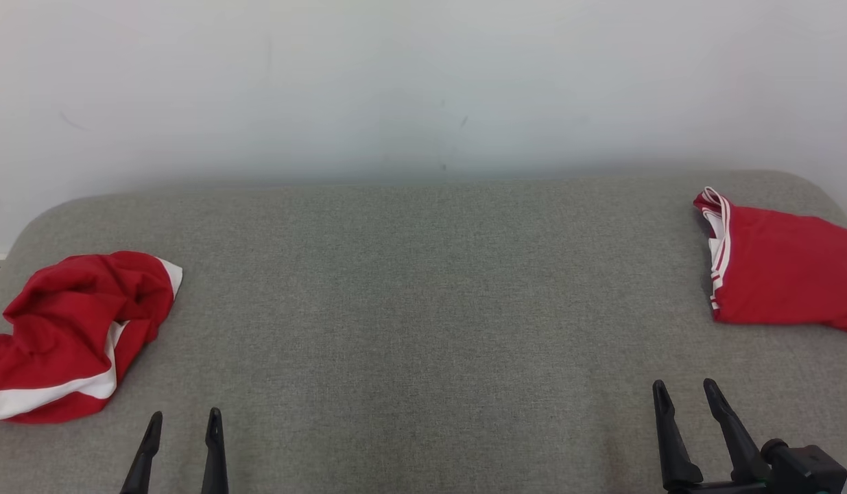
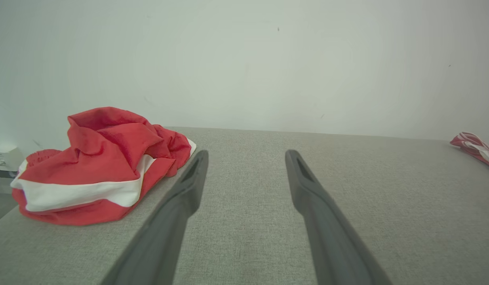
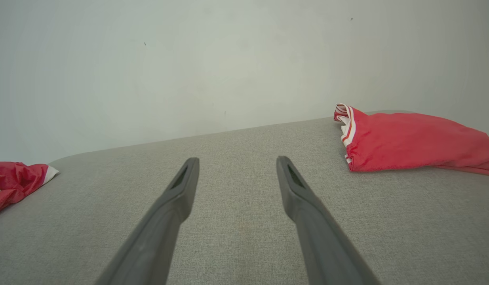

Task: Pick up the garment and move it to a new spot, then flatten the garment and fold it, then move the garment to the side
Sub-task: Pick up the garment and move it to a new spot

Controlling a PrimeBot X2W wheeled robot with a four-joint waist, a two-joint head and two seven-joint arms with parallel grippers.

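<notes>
A crumpled red garment with white bands [image 1: 73,329] lies bunched at the left end of the grey padded surface [image 1: 423,288]; the left wrist view has the crumpled garment [image 2: 97,170] left of my fingers. A second red garment with white-striped trim [image 1: 780,274] lies folded flat at the right end, and the right wrist view has this folded garment [image 3: 410,142] to the upper right. My left gripper [image 1: 183,418] is open and empty near the front edge, right of the crumpled heap. Nothing sits between the fingers of my right gripper [image 1: 687,387], open at the front right.
A pale wall [image 1: 423,82] rises directly behind the grey surface. The surface has rounded corners, and its left edge drops off beside the crumpled garment. A small white object [image 2: 2,154] sits beyond that edge.
</notes>
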